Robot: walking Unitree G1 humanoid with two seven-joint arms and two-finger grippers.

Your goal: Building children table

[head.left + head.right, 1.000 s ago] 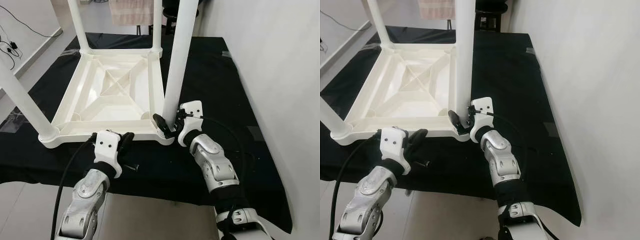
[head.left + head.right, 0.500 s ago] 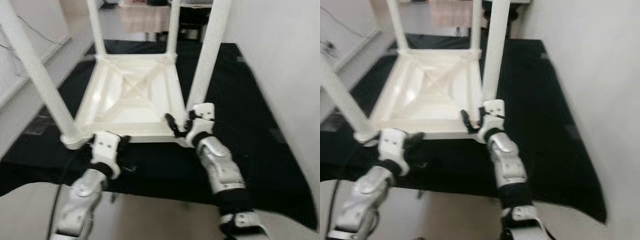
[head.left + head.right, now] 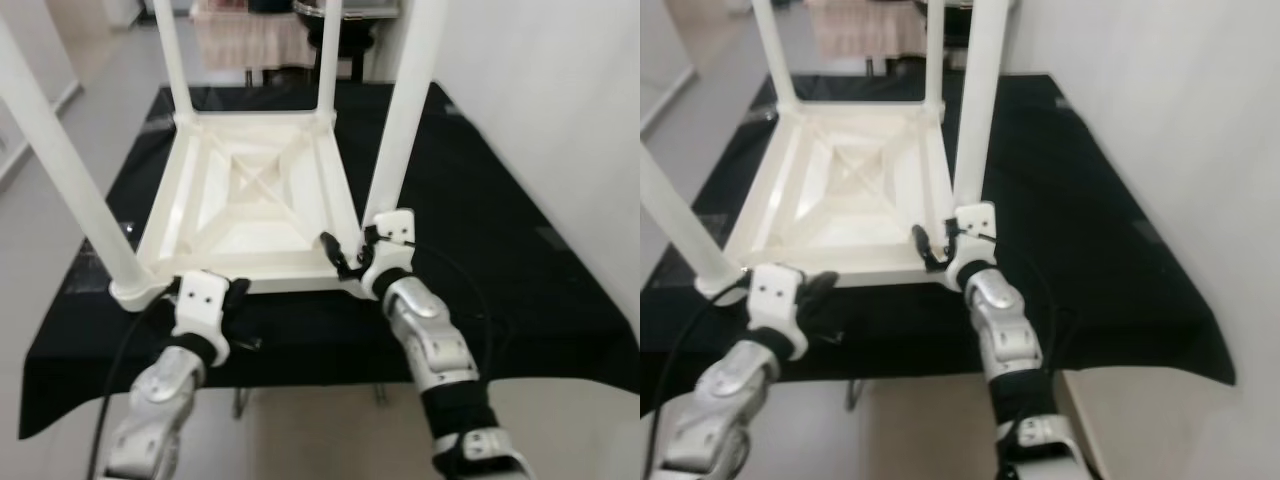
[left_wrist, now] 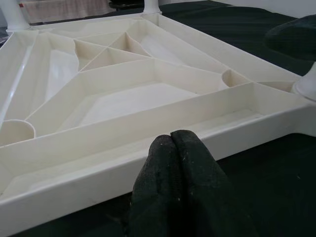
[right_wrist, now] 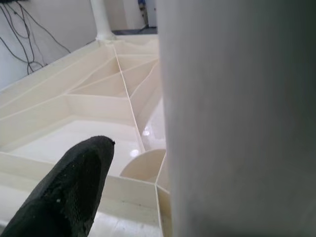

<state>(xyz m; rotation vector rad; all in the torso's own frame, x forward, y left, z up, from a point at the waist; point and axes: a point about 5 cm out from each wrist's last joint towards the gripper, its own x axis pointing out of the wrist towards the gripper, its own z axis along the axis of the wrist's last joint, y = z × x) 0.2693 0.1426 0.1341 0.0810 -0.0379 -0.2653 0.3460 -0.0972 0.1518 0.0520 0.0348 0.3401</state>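
On the black-draped desk (image 3: 480,200), the white moulded-plastic children's table (image 3: 250,215) lies upside down towards the left side, ribbed underside up, with four round white legs standing in its corner sockets. My right gripper (image 3: 347,256) is at the table's near right corner, one black finger inside the frame, the other hidden behind the near right leg (image 3: 400,120); the fingers look spread around that leg's base, though I cannot tell if they press it. My left gripper (image 4: 173,148) rests on the cloth just beside the table's near rim, fingers pressed together and holding nothing.

I judge I'm seating the last leg. All four appear fitted, so next I'd check this one is fully home, then free the right gripper and prepare to turn the table upright, which calls for a grip from both sides.
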